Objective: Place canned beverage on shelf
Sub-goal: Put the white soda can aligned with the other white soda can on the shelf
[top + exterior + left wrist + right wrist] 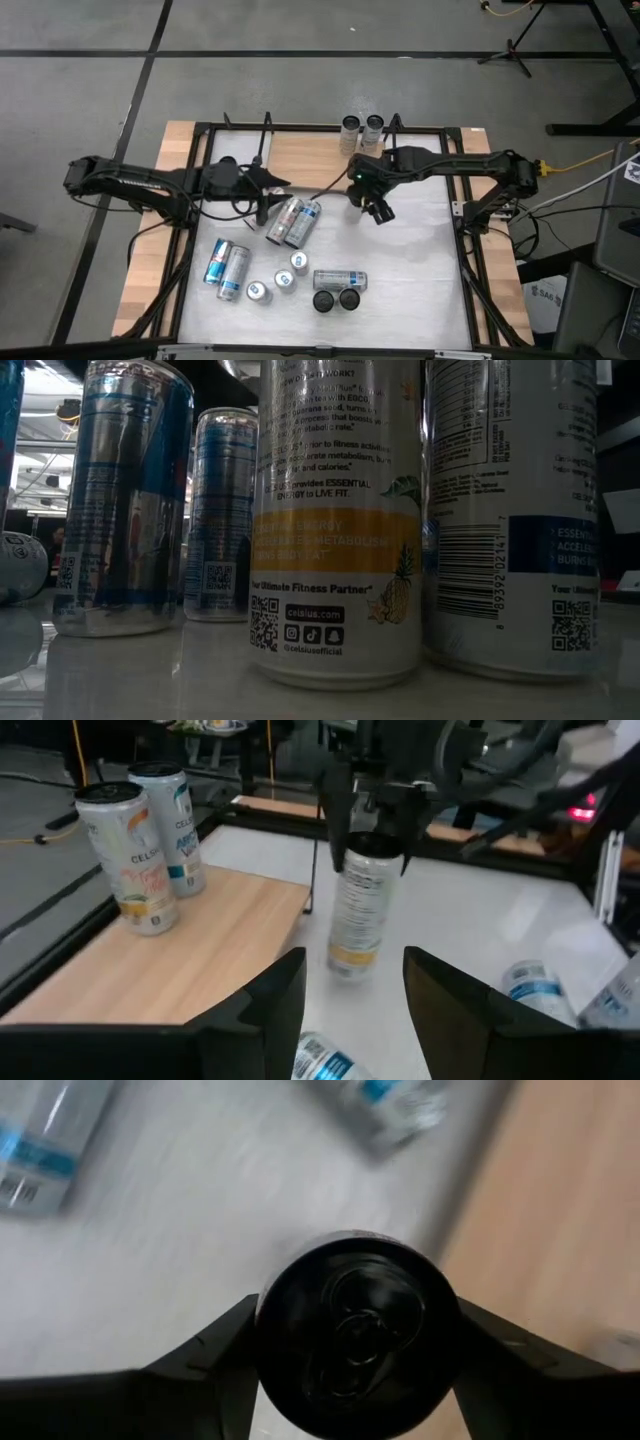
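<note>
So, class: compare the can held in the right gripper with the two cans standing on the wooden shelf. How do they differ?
The held can hangs tilted above the white tabletop, clamped at its top by the right gripper; the shelf cans stand free and upright on the shelf. The held can's top is black; theirs are black too. All are slim.

Glossy metal can (356,905); matt light wood shelf (190,945); smooth white tabletop (420,270).

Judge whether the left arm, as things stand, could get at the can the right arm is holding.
Probably yes. The left gripper faces the held can with a can lying on the white tabletop between them. However, the right gripper clamps the can's top, so only its lower body is free to take.
</note>
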{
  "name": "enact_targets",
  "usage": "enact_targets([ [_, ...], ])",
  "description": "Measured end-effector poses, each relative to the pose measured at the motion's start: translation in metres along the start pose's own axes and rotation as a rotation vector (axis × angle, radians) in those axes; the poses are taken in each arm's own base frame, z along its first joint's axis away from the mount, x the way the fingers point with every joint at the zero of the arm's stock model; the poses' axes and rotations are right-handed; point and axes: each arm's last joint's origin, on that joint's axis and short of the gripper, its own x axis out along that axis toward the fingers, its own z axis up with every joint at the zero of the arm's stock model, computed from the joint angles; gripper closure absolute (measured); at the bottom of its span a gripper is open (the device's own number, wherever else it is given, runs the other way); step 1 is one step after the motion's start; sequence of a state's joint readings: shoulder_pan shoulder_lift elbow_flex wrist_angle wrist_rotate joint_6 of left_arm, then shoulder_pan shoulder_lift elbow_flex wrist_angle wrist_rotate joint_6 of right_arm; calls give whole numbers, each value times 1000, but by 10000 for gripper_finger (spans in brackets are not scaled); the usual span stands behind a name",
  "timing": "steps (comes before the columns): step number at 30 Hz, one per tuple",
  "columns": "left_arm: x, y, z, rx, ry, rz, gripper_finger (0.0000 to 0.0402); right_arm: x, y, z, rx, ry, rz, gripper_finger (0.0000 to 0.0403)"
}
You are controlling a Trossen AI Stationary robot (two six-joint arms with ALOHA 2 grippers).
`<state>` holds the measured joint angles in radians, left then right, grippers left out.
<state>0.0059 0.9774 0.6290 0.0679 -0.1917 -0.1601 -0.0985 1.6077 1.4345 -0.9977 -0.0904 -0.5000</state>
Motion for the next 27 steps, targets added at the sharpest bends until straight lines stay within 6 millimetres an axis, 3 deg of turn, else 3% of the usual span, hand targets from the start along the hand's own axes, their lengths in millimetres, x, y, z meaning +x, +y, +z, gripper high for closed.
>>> enact_targets([
  [7,3,1,-8,-17,18,6,241,-39,-23,11,141,-85,-108,160],
  [14,3,1,-6,-22,-7,3,241,-71,-60,1,268,-155,-211,160],
  [22,3,1,-6,-22,-7,3,241,-76,-92,-30,389,-102,-250,161],
  [27,3,0,-5,-23,-13,2,241,-64,-108,-39,414,-68,-244,157],
])
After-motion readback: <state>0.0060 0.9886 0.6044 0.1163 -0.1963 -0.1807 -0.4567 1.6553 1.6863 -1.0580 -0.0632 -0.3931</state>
